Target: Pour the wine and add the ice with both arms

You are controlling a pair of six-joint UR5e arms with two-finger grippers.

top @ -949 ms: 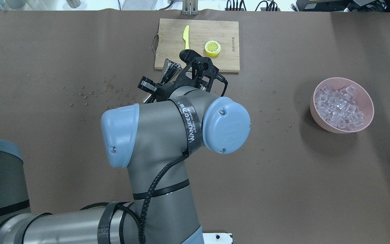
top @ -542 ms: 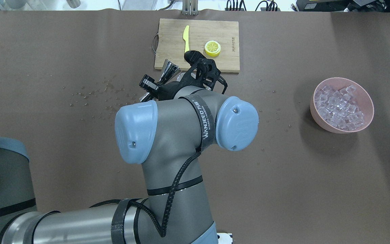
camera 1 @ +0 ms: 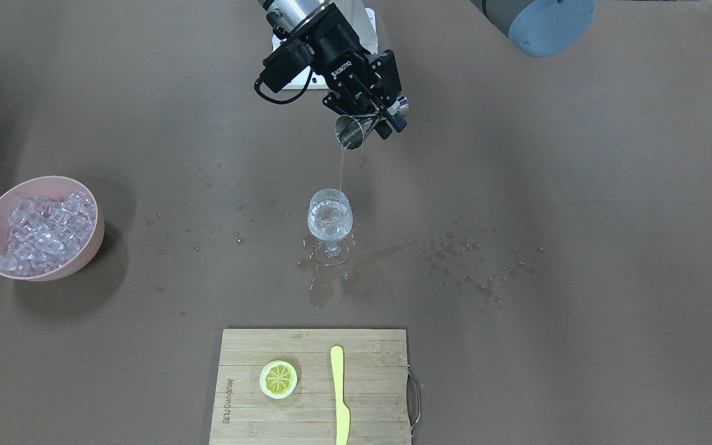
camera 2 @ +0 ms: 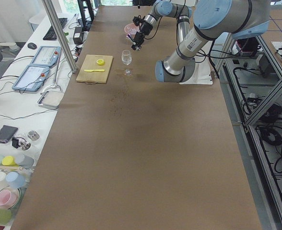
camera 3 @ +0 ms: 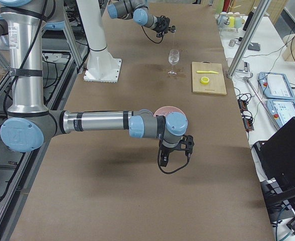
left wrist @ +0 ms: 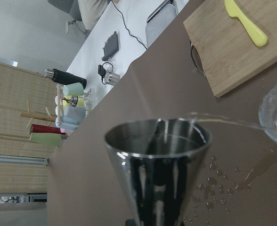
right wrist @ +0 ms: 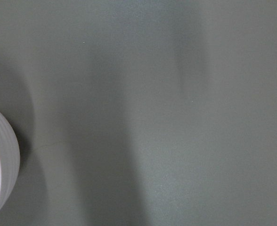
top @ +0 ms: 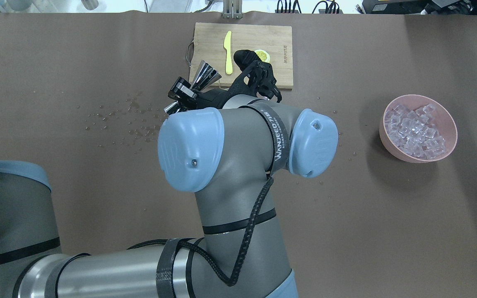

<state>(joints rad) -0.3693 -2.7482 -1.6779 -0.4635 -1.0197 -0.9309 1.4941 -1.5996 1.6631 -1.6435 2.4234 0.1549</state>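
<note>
My left gripper (camera 1: 373,117) is shut on a steel jigger (camera 1: 351,133), tilted above the wine glass (camera 1: 330,217). A thin clear stream of wine (camera 1: 341,168) falls from the jigger's rim into the glass, which stands upright and holds some clear liquid. The left wrist view shows the jigger (left wrist: 157,160) close up, with the stream (left wrist: 223,120) running off to the right. The ice (camera 1: 38,224) is heaped in a pink bowl (camera 1: 87,247). My right gripper (camera 3: 173,150) hovers beside that bowl (camera 3: 167,109); I cannot tell whether it is open or shut.
A wooden cutting board (camera 1: 368,402) carries a lemon slice (camera 1: 278,378) and a yellow knife (camera 1: 340,395). Spilled drops and a wet patch (camera 1: 331,287) lie around the glass's foot and on the robot's left. A white pedestal (camera 3: 100,45) stands at the table's edge.
The left arm's elbow and wrist have swung right and forward. The jigger has moved towards the cutting board, and the wrist now partly covers the lemon slice in the overhead view.
</note>
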